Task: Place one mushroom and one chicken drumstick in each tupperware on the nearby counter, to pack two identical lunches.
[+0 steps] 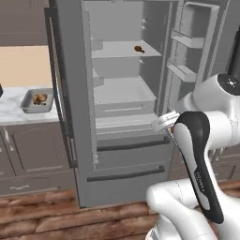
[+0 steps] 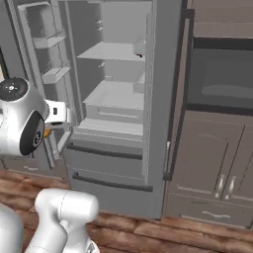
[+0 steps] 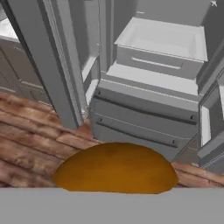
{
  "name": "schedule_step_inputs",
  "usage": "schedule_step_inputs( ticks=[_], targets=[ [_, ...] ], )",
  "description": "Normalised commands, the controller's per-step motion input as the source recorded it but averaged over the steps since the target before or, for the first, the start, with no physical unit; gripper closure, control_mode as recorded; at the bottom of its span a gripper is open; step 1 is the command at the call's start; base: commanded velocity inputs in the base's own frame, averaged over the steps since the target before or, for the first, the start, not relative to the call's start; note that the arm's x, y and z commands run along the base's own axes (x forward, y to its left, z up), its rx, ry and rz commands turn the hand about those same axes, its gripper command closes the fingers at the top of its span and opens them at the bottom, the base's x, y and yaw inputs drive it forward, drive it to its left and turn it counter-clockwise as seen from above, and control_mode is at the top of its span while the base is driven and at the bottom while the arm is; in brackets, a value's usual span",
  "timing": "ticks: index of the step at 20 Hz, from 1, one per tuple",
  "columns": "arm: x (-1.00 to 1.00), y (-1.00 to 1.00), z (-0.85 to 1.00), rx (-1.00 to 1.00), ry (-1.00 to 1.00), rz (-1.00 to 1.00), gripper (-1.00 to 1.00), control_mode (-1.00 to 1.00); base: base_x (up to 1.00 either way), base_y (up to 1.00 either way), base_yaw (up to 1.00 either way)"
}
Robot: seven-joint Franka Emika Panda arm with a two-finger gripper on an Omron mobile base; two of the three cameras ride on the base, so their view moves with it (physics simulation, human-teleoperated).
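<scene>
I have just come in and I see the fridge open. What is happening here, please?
The robot arm holds an orange-brown mushroom in its shut gripper, in front of the open fridge. A second small brown piece lies on an upper fridge shelf; it looks like a drumstick. On the marble counter to the left, one grey tupperware already has some food in it.

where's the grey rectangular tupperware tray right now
In the left base view, the grey tupperware tray sits on the white marble counter, left of the open fridge door, with food already inside.
</scene>
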Motion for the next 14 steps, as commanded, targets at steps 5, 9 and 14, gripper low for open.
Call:
schedule_step_inputs(
  ticks=[5, 9, 14],
  targets=[
    [0.0, 0.0, 0.0, 0.0, 0.0, 0.0, 1.0, 1.0, -0.55, 0.56, 0.0],
    [0.0, 0.0, 0.0, 0.0, 0.0, 0.0, 1.0, 1.0, -0.22, 1.0, 0.0],
    [0.0, 0.0, 0.0, 0.0, 0.0, 0.0, 1.0, 1.0, -0.11, 1.0, 0.0]
  ],
)
